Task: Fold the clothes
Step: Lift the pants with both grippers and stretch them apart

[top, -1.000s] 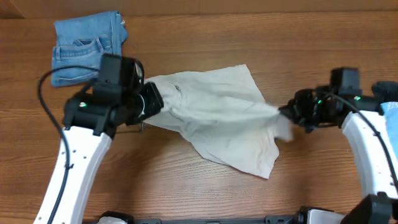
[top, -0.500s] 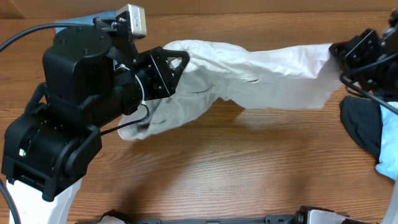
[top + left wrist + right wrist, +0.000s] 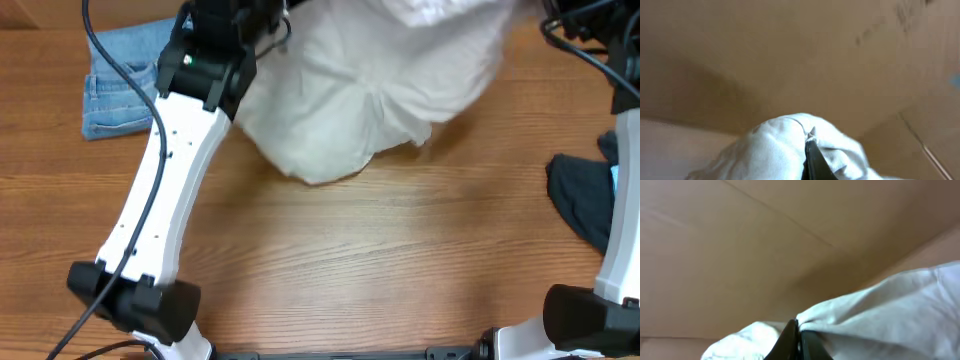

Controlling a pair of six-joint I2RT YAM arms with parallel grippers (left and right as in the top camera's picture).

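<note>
The cream-beige shorts (image 3: 360, 90) hang lifted high between both arms, filling the top middle of the overhead view. My left gripper (image 3: 262, 12) is at the top left of the cloth and is shut on the shorts (image 3: 775, 150); its dark finger tip (image 3: 810, 147) pinches a fold. My right gripper (image 3: 798, 327) is shut on another edge of the shorts (image 3: 890, 310); in the overhead view it is cut off at the top right edge. Folded blue denim (image 3: 115, 90) lies at the back left. A dark garment (image 3: 582, 200) lies at the right edge.
The wooden table (image 3: 380, 260) spreads below the hanging cloth. The left arm (image 3: 165, 190) slants across the left half of the table. A black cable (image 3: 110, 60) loops over the denim. Both wrist views face a tan wall.
Both arms have raised the shorts from the table up toward the camera and to the far edge. The cloth went from stretched flat between the grippers to hanging bunched.
</note>
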